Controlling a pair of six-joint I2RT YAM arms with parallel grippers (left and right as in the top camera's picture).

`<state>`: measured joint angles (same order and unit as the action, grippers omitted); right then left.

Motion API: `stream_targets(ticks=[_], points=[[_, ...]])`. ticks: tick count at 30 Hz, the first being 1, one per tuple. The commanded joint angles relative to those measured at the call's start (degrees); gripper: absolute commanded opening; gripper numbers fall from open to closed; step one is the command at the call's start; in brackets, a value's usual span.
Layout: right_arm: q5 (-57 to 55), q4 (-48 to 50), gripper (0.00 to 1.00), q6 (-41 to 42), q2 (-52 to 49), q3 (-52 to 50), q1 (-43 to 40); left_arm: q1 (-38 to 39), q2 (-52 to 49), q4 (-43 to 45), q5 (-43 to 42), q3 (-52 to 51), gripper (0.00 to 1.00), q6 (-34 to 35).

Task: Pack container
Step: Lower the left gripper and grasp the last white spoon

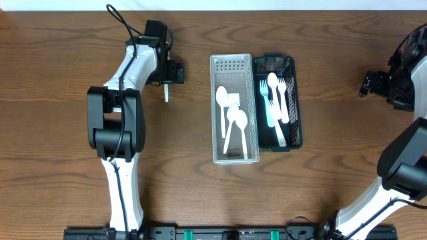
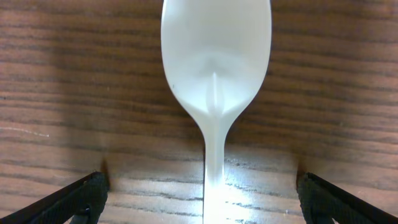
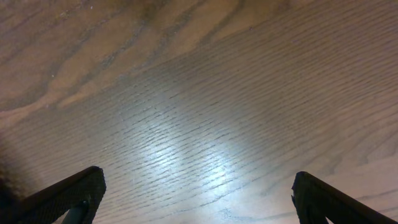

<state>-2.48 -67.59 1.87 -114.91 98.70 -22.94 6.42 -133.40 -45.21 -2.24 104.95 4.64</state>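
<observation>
worktop (image 1: pixel 53 187): brown wood grain, seen from above; everything else is carried on it.
left arm (image 1: pixel 117 120): white and black, reached from the near edge up toward the far left part of the worktop.
right arm (image 1: pixel 407 167): raised along the right edge, its wrist turned in near the far right corner.
white container (image 1: pixel 232 65): a long perforated tray set at the middle of the worktop, its long side running from far edge to near edge.
black container (image 1: pixel 275 63): a mesh tray of like shape, set touching the white container's right side.
white spoons (image 1: pixel 237 120): laid inside the white container, handles overlapping.
forks and spoons (image 1: pixel 273 100): laid lengthwise in the black container (one of them is pale blue).
left gripper (image 2: pixel 200 186): jaws spread fully wide with nothing clasped; one finger is seen on each side of the loose spoon's handle, clear of it.
right gripper (image 3: pixel 199 183): jaws spread fully wide over bare wood, nothing held.
loose spoon (image 1: pixel 166 93): white plastic, lying flat on the worktop directly under the left gripper, well apart from the white container's left side; in the left wrist view its bowl (image 2: pixel 214 56) is pointed away from the fingers.
</observation>
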Motion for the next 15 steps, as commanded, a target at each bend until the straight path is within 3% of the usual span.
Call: stream_targets(ticks=[1,4,8,15], points=[[-0.04,0.13,0.99,-0.66,0.26,-0.04,-0.35,-0.35,-2.89,0.44,0.98,0.09,1.00,0.33],[-0.07,0.11,0.98,-0.66,0.26,-0.04,-0.35,-0.35,-2.89,1.16,1.01,0.26,1.00,0.33],[-0.07,0.13,0.99,-0.66,0.24,-0.04,-0.35,-0.35,-2.89,2.34,1.01,0.31,0.73,0.33],[-0.07,0.11,0.99,-0.66,0.26,-0.04,-0.35,-0.35,-2.89,2.47,1.03,0.31,0.49,0.33]])
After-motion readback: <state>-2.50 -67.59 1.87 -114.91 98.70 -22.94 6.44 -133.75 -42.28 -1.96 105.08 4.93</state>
